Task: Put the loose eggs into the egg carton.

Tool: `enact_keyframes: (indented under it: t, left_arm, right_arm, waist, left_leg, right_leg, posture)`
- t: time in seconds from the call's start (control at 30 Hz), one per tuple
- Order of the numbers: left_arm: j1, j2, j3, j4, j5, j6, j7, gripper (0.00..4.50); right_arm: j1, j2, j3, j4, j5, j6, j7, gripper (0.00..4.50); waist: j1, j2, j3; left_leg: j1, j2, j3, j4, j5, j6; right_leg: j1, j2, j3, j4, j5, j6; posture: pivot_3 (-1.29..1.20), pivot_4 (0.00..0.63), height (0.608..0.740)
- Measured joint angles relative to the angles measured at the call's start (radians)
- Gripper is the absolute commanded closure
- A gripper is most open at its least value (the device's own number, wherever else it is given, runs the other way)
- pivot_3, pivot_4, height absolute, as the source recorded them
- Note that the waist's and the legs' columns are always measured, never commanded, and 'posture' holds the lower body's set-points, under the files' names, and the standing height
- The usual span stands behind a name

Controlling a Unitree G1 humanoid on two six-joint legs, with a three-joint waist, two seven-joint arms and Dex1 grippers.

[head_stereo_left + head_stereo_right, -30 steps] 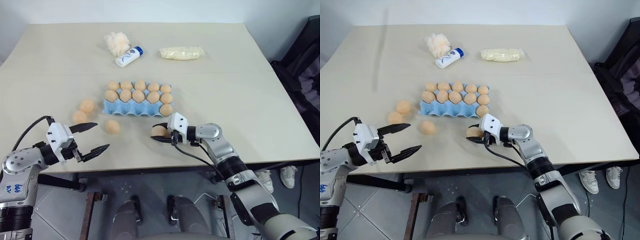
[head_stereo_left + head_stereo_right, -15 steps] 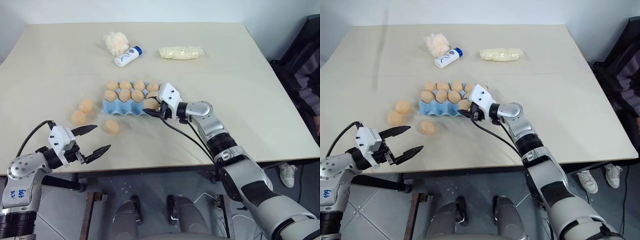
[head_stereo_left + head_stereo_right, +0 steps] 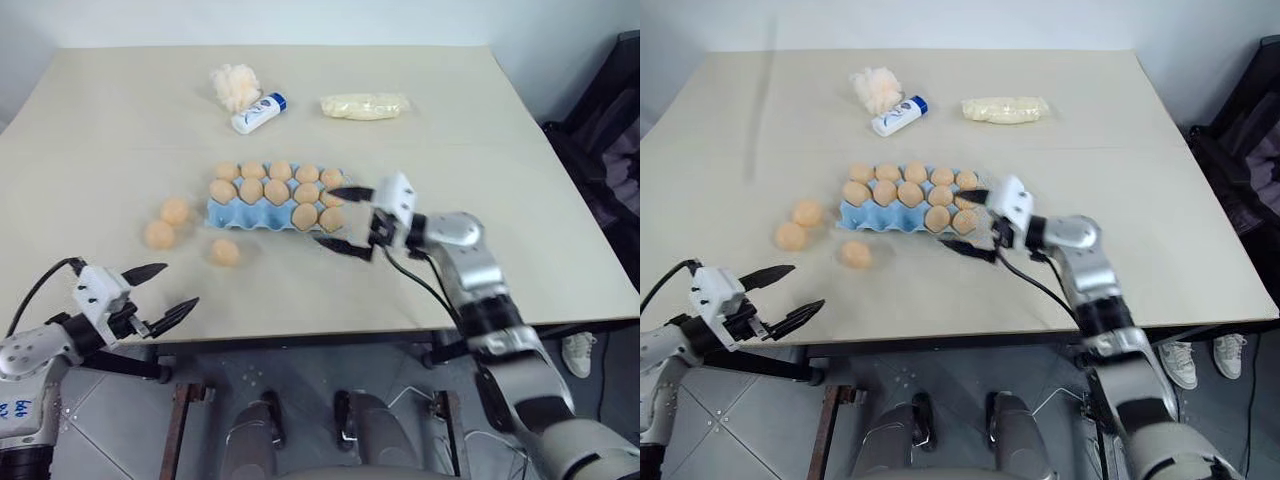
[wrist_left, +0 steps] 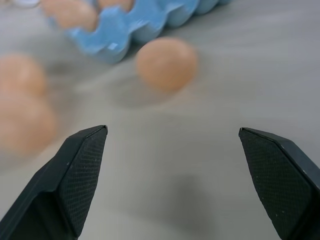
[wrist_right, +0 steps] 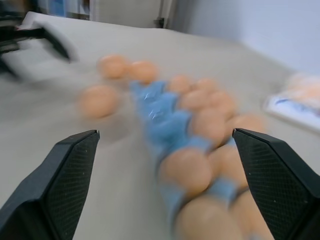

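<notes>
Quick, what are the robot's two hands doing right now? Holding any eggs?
Left gripper: open, holding nothing.
Right gripper: open, holding nothing, beside the egg carton.

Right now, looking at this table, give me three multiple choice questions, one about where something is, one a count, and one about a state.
1. Where does the white bottle lie?
A. inside the egg carton
B. between the pale puff and the clear bag
C. at the table's near edge

2. How many loose eggs lie outside the egg carton?
A. three
B. one
C. six

3. The right gripper is:
A. shut on an egg
B. shut on the bottle
C. open, empty

Answers: 1 B, it lies between the puff and the bag. 2 A, two lie left of the carton and one in front of it. 3 C, fingers spread, nothing between.
</notes>
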Motion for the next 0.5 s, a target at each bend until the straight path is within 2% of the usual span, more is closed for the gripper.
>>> enact_keyframes:
  t: [0.1,0.17,0.2,0.23,0.43,0.5]
  left_arm:
    - [0.060,0.012,0.051,0.000,-0.018,0.035,-0.013,0.00]
    - [0.080,0.017,0.058,-0.001,-0.021,0.045,-0.025,0.00]
    - [0.080,0.017,0.058,-0.001,-0.021,0.045,-0.026,0.00]
    - [0.076,0.016,0.057,0.001,-0.019,0.045,-0.022,0.00]
    - [-0.012,-0.023,0.012,0.008,0.000,0.063,0.047,0.00]
    - [-0.060,-0.065,-0.029,-0.006,0.003,0.080,0.079,0.00]
  right_arm:
    - [0.110,-0.103,-0.026,-0.106,0.038,0.048,0.051,0.04]
    - [0.147,-0.130,-0.049,-0.160,0.050,0.064,0.046,0.04]
    - [0.164,-0.141,-0.053,-0.178,0.051,0.063,0.044,0.04]
    - [0.186,-0.150,-0.055,-0.195,0.051,0.063,0.043,0.04]
    - [0.278,-0.157,-0.040,-0.269,0.051,0.080,0.028,0.04]
    - [0.282,-0.155,-0.039,-0.289,0.050,0.085,0.009,0.04]
  waist:
    - [-0.002,0.000,0.000]
    - [-0.006,0.000,0.000]
    - [-0.005,0.000,0.000]
    - [-0.005,0.000,0.000]
    - [0.001,0.000,0.000]
    - [0.003,0.000,0.000]
  left_leg:
    - [0.000,0.000,0.000,0.000,0.000,0.000]
    - [0.001,0.000,-0.001,-0.001,0.000,-0.001]
    - [0.001,0.000,-0.002,-0.001,-0.001,-0.001]
    - [0.002,0.000,-0.005,-0.001,-0.001,-0.001]
    - [-0.002,-0.001,-0.003,-0.003,-0.001,0.000]
    - [-0.002,-0.002,-0.001,-0.004,-0.001,0.000]
  right_leg:
    - [-0.001,0.000,0.000,-0.001,0.000,-0.001]
    - [-0.001,0.002,0.001,-0.003,-0.001,-0.007]
    - [-0.001,0.002,0.001,-0.005,-0.006,-0.018]
    - [-0.003,0.003,-0.001,-0.010,-0.005,-0.019]
    - [0.005,0.003,0.002,-0.022,0.004,-0.011]
    - [0.005,0.002,0.004,-0.023,0.004,-0.011]
  posture:
    - [0.00,0.150,0.740]
    - [0.00,0.150,0.740]
    - [0.00,0.150,0.740]
    - [0.00,0.150,0.740]
    - [0.00,0.150,0.740]
    - [0.00,0.150,0.740]
